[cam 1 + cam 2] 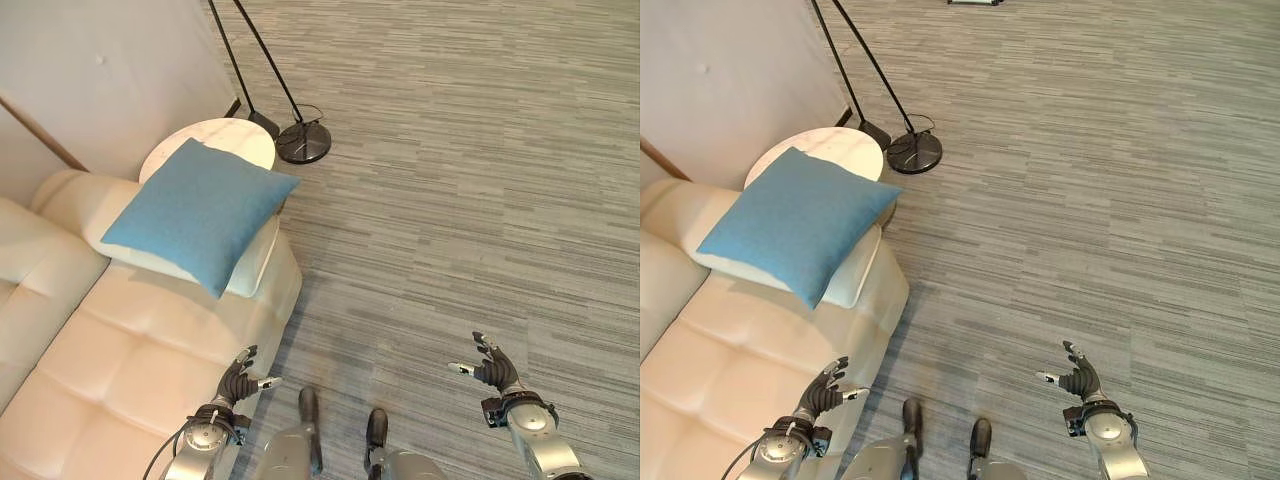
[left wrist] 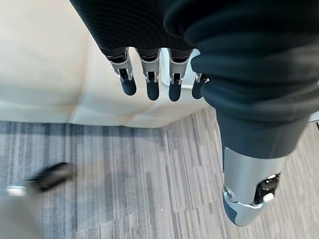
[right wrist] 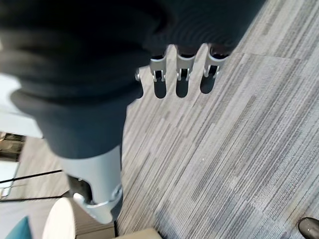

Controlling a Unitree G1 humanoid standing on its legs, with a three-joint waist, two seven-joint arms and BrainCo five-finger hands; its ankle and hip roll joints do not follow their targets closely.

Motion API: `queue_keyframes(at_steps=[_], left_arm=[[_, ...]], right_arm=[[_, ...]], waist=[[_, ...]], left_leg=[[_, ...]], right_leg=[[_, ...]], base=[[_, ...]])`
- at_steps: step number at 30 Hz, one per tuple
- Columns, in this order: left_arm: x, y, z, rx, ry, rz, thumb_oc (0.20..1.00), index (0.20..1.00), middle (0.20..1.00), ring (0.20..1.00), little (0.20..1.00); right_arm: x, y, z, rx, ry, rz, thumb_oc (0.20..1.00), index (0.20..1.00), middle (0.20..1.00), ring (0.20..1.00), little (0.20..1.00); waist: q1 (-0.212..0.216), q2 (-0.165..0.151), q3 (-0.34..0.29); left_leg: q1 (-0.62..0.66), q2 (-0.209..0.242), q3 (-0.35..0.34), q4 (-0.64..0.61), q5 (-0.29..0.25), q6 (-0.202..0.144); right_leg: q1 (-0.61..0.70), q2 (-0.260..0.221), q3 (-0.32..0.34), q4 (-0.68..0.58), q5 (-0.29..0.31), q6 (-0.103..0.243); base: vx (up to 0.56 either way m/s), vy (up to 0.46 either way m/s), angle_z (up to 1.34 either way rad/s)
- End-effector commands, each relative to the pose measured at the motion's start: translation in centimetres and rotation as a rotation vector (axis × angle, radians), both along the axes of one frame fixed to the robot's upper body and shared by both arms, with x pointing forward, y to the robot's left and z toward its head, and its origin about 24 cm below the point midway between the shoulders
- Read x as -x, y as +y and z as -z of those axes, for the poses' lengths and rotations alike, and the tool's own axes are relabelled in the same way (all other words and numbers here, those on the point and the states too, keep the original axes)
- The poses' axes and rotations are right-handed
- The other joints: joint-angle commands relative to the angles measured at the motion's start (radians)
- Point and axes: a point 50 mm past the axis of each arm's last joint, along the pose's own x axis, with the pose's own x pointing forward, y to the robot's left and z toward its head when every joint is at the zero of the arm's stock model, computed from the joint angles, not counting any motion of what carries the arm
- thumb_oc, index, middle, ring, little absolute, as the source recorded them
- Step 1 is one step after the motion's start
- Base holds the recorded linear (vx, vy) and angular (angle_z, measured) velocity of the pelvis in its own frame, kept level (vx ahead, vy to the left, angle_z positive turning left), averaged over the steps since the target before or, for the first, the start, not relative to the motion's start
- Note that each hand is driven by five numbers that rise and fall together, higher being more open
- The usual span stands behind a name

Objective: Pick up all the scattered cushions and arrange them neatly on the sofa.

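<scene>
I see my left robot hand (image 1: 238,381) spread wide and empty, hovering over the front edge of the cream sofa (image 1: 130,360). Ahead of it and further left, a blue cushion (image 1: 200,213) lies on a white cushion (image 1: 252,262) at the sofa's armrest end. Beyond those stand a round side table (image 1: 232,139) and a floor lamp (image 1: 302,142). My right robot hand (image 1: 492,368) hangs equally wide and empty over grey carpet (image 1: 450,200), well apart.

**Head pair above, wrist cameras close**

Both eye views look steeply down from the head, sharing the cream sofa (image 1: 150,350), blue cushion (image 1: 200,215) and striped carpet (image 1: 1090,200). Each wrist view looks closely along its own fingers at carpet, the left also catching the sofa's edge.
</scene>
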Motion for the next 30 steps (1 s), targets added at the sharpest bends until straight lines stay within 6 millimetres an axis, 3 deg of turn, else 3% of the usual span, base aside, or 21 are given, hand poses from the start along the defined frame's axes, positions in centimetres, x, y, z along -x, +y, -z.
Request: queue_keyframes(at_steps=[1, 2, 4, 5, 6, 9, 10, 11, 12, 14, 15, 18, 20, 21, 22, 23, 24, 27, 28, 29, 30], left_arm=[[-0.6, 0.8, -1.5, -0.018, -0.079, 0.0, 1.0, 1.0, 1.0, 1.0, 1.0], [-0.5, 0.8, -1.4, -0.019, -0.078, 0.0, 1.0, 1.0, 1.0, 1.0, 1.0], [-0.2, 1.3, -1.5, -0.019, -0.079, -0.032, 1.0, 1.0, 1.0, 1.0, 1.0], [0.2, 1.7, -1.4, -0.027, -0.063, -0.037, 1.0, 1.0, 1.0, 1.0, 1.0], [0.2, 1.7, -1.4, -0.027, -0.063, -0.037, 1.0, 1.0, 1.0, 1.0, 1.0], [0.3, 2.6, -1.4, -0.053, -0.052, -0.045, 1.0, 1.0, 1.0, 1.0, 1.0], [0.2, 3.2, -1.6, -0.074, -0.053, -0.052, 1.0, 1.0, 1.0, 1.0, 1.0], [0.3, 3.4, -1.7, -0.077, -0.056, -0.06, 1.0, 1.0, 1.0, 1.0, 1.0], [0.3, 3.5, -1.6, -0.079, -0.056, -0.069, 1.0, 1.0, 1.0, 1.0, 1.0], [0.7, 3.5, -1.3, -0.058, -0.051, -0.111, 1.0, 1.0, 1.0, 1.0, 1.0], [0.7, 3.5, -1.3, -0.057, -0.051, -0.112, 1.0, 1.0, 1.0, 1.0, 1.0], [2.5, 2.9, 0.7, -0.002, 0.033, -0.183, 1.0, 1.0, 1.0, 1.0, 1.0], [3.3, 2.2, 1.4, 0.011, 0.076, -0.164, 1.0, 1.0, 1.0, 1.0, 1.0], [3.3, 2.1, 1.6, 0.011, 0.084, -0.155, 1.0, 1.0, 1.0, 1.0, 1.0], [3.3, 2.2, 1.6, 0.011, 0.084, -0.155, 1.0, 1.0, 1.0, 1.0, 1.0], [3.0, 2.1, 1.7, 0.008, 0.085, -0.156, 1.0, 1.0, 1.0, 1.0, 1.0], [2.6, 2.0, 1.8, 0.009, 0.089, -0.147, 1.0, 1.0, 1.0, 1.0, 1.0], [2.2, 2.0, 1.9, 0.01, 0.086, -0.15, 1.0, 1.0, 1.0, 1.0, 1.0], [2.1, 2.2, 1.8, 0.016, 0.085, -0.163, 1.0, 1.0, 1.0, 1.0, 1.0], [2.1, 2.2, 1.8, 0.016, 0.085, -0.163, 1.0, 1.0, 1.0, 1.0, 1.0], [2.1, 2.6, 1.9, 0.006, 0.089, -0.174, 1.0, 1.0, 1.0, 1.0, 1.0]], right_arm=[[0.3, -0.8, -0.9, 0.029, -0.046, 0.003, 1.0, 1.0, 1.0, 1.0, 1.0], [0.3, -0.8, -0.9, 0.028, -0.045, 0.003, 1.0, 1.0, 1.0, 1.0, 1.0], [0.3, -0.6, -0.9, 0.016, -0.048, -0.001, 1.0, 1.0, 1.0, 1.0, 1.0], [0.5, -0.2, -0.6, 0.005, -0.037, -0.013, 1.0, 1.0, 1.0, 1.0, 1.0], [0.5, -0.2, -0.6, 0.005, -0.037, -0.013, 1.0, 1.0, 1.0, 1.0, 1.0], [0.4, 0.6, -0.5, -0.013, -0.038, -0.036, 1.0, 1.0, 1.0, 1.0, 1.0], [-0.1, 1.2, -0.9, -0.015, -0.059, -0.065, 1.0, 1.0, 1.0, 1.0, 1.0], [-0.3, 1.4, -1.0, -0.012, -0.067, -0.073, 1.0, 1.0, 1.0, 1.0, 1.0], [-0.5, 1.6, -1.0, -0.008, -0.069, -0.082, 1.0, 1.0, 1.0, 1.0, 1.0], [-0.9, 1.6, -1.3, 0.008, -0.083, -0.091, 1.0, 1.0, 1.0, 1.0, 1.0], [-0.9, 1.6, -1.3, 0.008, -0.083, -0.092, 1.0, 1.0, 1.0, 1.0, 1.0], [-1.2, 1.5, -1.4, 0.014, -0.087, -0.081, 1.0, 1.0, 1.0, 1.0, 1.0], [-1.1, 1.3, -1.4, 0.015, -0.083, -0.068, 1.0, 1.0, 1.0, 1.0, 1.0], [-0.9, 0.9, -1.3, 0.022, -0.075, -0.058, 1.0, 1.0, 1.0, 1.0, 1.0], [-0.9, 0.9, -1.3, 0.021, -0.075, -0.058, 1.0, 1.0, 1.0, 1.0, 1.0], [-0.7, 0.7, -1.1, 0.028, -0.066, -0.047, 1.0, 1.0, 1.0, 1.0, 1.0], [-0.2, 0.0, -0.9, 0.042, -0.044, -0.041, 1.0, 1.0, 1.0, 1.0, 1.0], [-0.5, -0.5, -1.0, 0.042, -0.053, -0.024, 1.0, 1.0, 1.0, 1.0, 1.0], [-0.9, -0.8, -1.4, 0.051, -0.066, -0.014, 1.0, 1.0, 1.0, 1.0, 1.0], [-0.9, -0.8, -1.3, 0.051, -0.066, -0.014, 1.0, 1.0, 1.0, 1.0, 1.0], [-0.8, -1.2, -1.7, 0.051, -0.083, -0.002, 1.0, 1.0, 1.0, 1.0, 1.0]], waist=[[0.034, -0.015, -0.026], [0.036, -0.019, -0.022], [0.046, -0.022, -0.046], [0.058, -0.045, -0.067], [0.058, -0.045, -0.067], [0.065, -0.088, -0.069], [0.062, -0.091, -0.054], [0.062, -0.082, -0.048], [0.062, -0.073, -0.044], [0.062, -0.052, -0.035], [0.058, -0.051, -0.033], [0.042, -0.044, -0.014], [0.02, -0.049, -0.005], [-0.005, -0.051, -0.001], [-0.006, -0.053, -0.003], [-0.019, -0.056, -0.001], [-0.025, -0.072, 0.002], [-0.025, -0.083, 0.002], [-0.029, -0.084, -0.008], [-0.031, -0.084, -0.009], [-0.043, -0.083, -0.015]], left_leg=[[-0.028, 0.028, 0.069, -0.029, 0.054, 0.006], [-0.02, 0.024, 0.073, -0.033, 0.053, 0.006], [-0.016, 0.064, 0.189, -0.038, 0.045, 0.011], [-0.029, 0.053, 0.19, 0.045, 0.043, 0.028], [-0.03, 0.053, 0.19, 0.046, 0.043, 0.028], [-0.021, 0.014, 0.178, 0.11, -0.025, 0.07], [0.018, -0.018, 0.158, 0.128, -0.086, 0.11], [0.049, -0.026, 0.144, 0.13, -0.106, 0.122], [0.084, -0.037, 0.13, 0.125, -0.128, 0.128], [0.137, -0.037, 0.092, 0.109, -0.131, 0.13], [0.139, -0.038, 0.088, 0.11, -0.131, 0.13], [0.203, -0.057, 0.019, 0.097, -0.152, 0.117], [0.238, -0.078, -0.043, 0.087, -0.167, 0.107], [0.26, -0.104, -0.112, 0.083, -0.177, 0.098], [0.257, -0.106, -0.113, 0.082, -0.174, 0.099], [0.257, -0.118, -0.172, 0.091, -0.178, 0.093], [0.263, -0.157, -0.287, 0.107, -0.205, 0.087], [0.242, -0.166, -0.323, 0.15, -0.216, 0.077], [0.227, -0.143, -0.321, 0.166, -0.225, 0.064], [0.226, -0.142, -0.324, 0.168, -0.226, 0.063], [0.197, -0.096, -0.272, 0.193, -0.215, 0.043]], right_leg=[[0.058, -0.068, 0.007, 0.103, -0.123, 0.151], [0.062, -0.074, 0.009, 0.106, -0.128, 0.152], [0.124, -0.077, -0.009, 0.135, -0.187, 0.161], [0.145, -0.106, -0.024, 0.189, -0.194, 0.18], [0.145, -0.106, -0.025, 0.189, -0.195, 0.18], [0.092, -0.175, -0.032, 0.407, -0.07, 0.238], [0.017, -0.218, -0.012, 0.582, 0.061, 0.256], [-0.026, -0.225, -0.006, 0.633, 0.072, 0.25], [-0.067, -0.227, -0.008, 0.65, 0.045, 0.235], [-0.136, -0.218, -0.044, 0.594, 0.007, 0.197], [-0.131, -0.219, -0.048, 0.593, 0.006, 0.197], [-0.2, -0.191, -0.038, 0.414, -0.024, 0.184], [-0.229, -0.148, 0.045, 0.264, -0.001, 0.201], [-0.261, -0.118, 0.152, 0.19, 0.042, 0.223], [-0.264, -0.12, 0.152, 0.187, 0.045, 0.223], [-0.288, -0.1, 0.22, 0.163, 0.067, 0.231], [-0.281, -0.097, 0.292, 0.134, 0.084, 0.234], [-0.269, -0.109, 0.276, 0.149, 0.098, 0.232], [-0.249, -0.129, 0.225, 0.147, 0.087, 0.219], [-0.248, -0.129, 0.222, 0.146, 0.087, 0.219], [-0.219, -0.139, 0.178, 0.148, 0.075, 0.21]], base=[[0.46, 0.11, -0.24], [0.51, 0.141, -0.18], [0.68, 0.211, -0.1], [0.63, 0.191, 0.08], [0.46, 0.149, 0.28], [0.39, 0.214, 0.36], [0.47, 0.275, 0.6], [0.5, 0.235, 0.85], [0.34, 0.103, 0.84], [0.29, 0.025, 0.8], [0.26, -0.033, 0.67], [0.3, -0.093, 0.89], [0.4, -0.165, 1.21], [0.33, -0.135, 1.24], [0.32, -0.186, 1.29], [0.26, -0.25, 2.15], [0.31, -0.338, 2.45], [0.11, -0.226, 2.06], [0.08, -0.264, 1.54], [0.08, -0.289, 1.38], [0.01, -0.119, 0.86]])
